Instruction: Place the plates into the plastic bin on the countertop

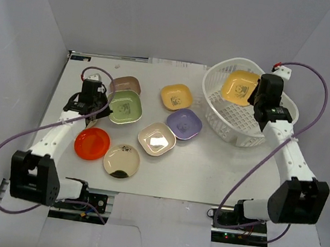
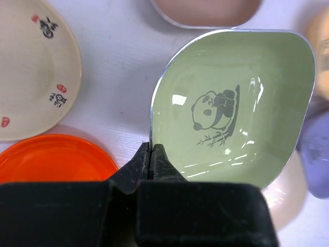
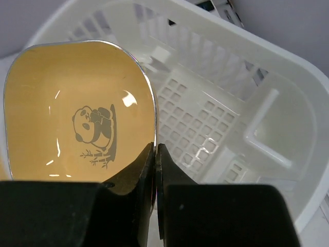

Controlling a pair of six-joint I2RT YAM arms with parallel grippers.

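green plate (image 2: 257, 77) and yellow plate (image 3: 51, 87) with dark panda prints, plain orange plate (image 2: 51, 157), white slotted bin (image 3: 257, 46)

r claw (image 1: 253, 98) yellow plate (image 1: 240, 86) over bin (image 1: 234, 131) | l claw (image 1: 105, 107) at green plate (image 1: 126, 107)

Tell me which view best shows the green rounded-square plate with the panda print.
Left wrist view: the green rounded-square plate fills the frame, panda print clear, left gripper shut on its rim. Top view shows it small; right wrist view misses it.

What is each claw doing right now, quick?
Left gripper: closed on the green plate's rim.
Right gripper: closed on the yellow plate's rim, over the plastic bin.
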